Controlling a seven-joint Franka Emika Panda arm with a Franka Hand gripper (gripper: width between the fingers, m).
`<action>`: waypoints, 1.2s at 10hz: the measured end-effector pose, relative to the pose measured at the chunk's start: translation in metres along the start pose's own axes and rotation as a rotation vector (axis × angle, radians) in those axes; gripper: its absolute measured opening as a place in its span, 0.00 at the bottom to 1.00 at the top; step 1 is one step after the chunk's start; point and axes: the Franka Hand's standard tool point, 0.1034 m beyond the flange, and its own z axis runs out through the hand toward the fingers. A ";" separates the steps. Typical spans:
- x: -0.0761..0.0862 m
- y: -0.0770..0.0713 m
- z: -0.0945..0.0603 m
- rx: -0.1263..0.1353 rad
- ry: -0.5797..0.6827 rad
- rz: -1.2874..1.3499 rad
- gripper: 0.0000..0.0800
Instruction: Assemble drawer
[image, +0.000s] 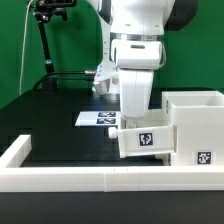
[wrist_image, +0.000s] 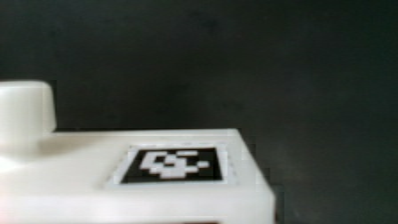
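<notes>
A white drawer part (image: 143, 138) with a black marker tag on its face sits tilted against the exterior view's left side of the white open-topped drawer case (image: 196, 122). My gripper (image: 133, 123) comes down on the part's top edge and looks shut on it; the hand hides the fingers. In the wrist view the same white part (wrist_image: 107, 185) fills the near field, with its tag (wrist_image: 178, 165) facing up. A white rounded post (wrist_image: 22, 110) rises beside it. No fingers show in that view.
The marker board (image: 98, 118) lies flat on the black table behind the hand. A white raised rail (image: 60, 166) runs along the front and the exterior view's left. A black camera stand (image: 45, 45) is at the back.
</notes>
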 end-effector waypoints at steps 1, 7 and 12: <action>-0.001 0.000 0.000 0.001 0.000 0.001 0.06; 0.007 0.002 -0.002 -0.014 -0.011 -0.050 0.06; 0.012 0.001 -0.002 -0.010 -0.013 -0.046 0.06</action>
